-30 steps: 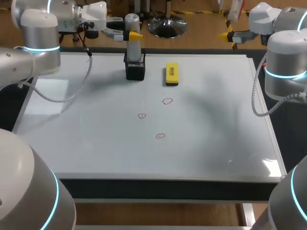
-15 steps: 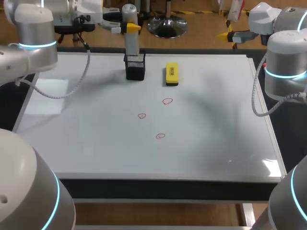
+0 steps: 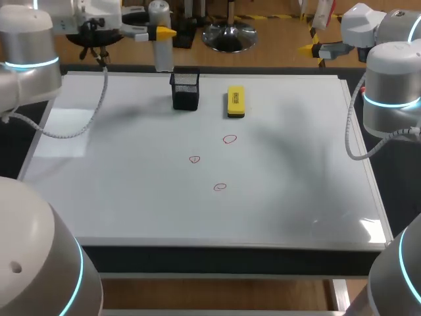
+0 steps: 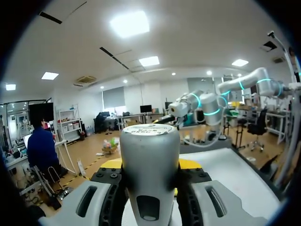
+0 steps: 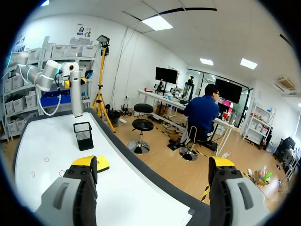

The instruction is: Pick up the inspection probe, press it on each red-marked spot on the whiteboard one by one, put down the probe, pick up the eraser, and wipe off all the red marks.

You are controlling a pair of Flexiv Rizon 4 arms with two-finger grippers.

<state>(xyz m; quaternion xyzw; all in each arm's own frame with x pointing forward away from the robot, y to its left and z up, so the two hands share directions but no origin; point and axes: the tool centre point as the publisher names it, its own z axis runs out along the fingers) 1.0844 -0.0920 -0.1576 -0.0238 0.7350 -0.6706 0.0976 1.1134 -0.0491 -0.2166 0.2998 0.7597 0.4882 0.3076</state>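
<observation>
Grey cylindrical probe [image 3: 162,56] upright, clamped in left end effector [image 3: 160,31]; right end effector [image 5: 155,165] wide.

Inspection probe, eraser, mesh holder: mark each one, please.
inspection probe [image 3: 163,56], head view, lower grey shaft.
eraser [image 3: 235,101], head view, yellow top face.
black mesh holder [image 3: 185,93], head view, front wall.

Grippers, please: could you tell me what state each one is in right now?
Left gripper: shut on the inspection probe, held upright.
Right gripper: open, holding nothing.
</observation>
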